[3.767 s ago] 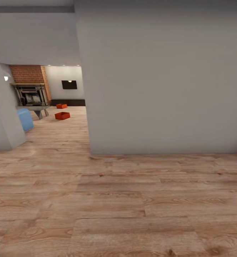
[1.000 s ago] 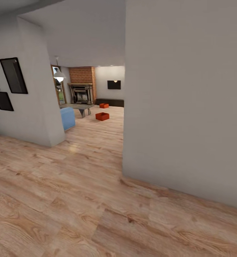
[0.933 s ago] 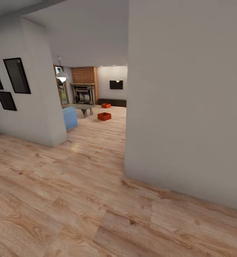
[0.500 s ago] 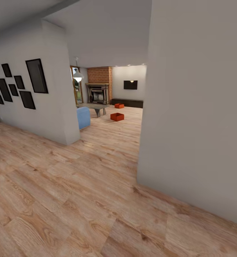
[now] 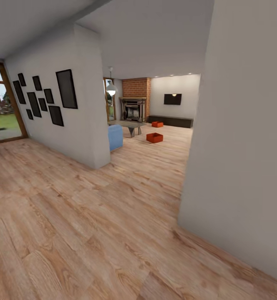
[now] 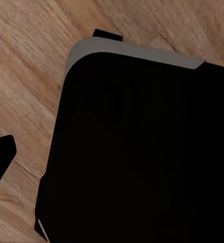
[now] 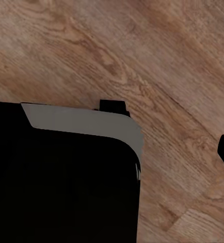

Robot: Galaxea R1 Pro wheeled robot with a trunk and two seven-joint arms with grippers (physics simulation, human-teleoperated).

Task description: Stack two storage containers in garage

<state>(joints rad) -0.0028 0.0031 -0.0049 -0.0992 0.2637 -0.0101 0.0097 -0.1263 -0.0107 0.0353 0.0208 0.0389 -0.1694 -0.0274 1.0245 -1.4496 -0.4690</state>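
two grey walls [image 5: 247,137] are framing the opening you are facing, and beyond it the living room [image 5: 163,104] is showing its brick fireplace [image 5: 135,98]. both storage containers [image 5: 154,137] are sitting on its plank floor [image 5: 92,225], well ahead and slightly right. neither arm seems nearer; grip state i cannot tell. no readable writing.

Two orange-red open bins sit apart on the wood floor, centre frame: nearer bin [image 5: 154,137], farther bin [image 5: 157,124]
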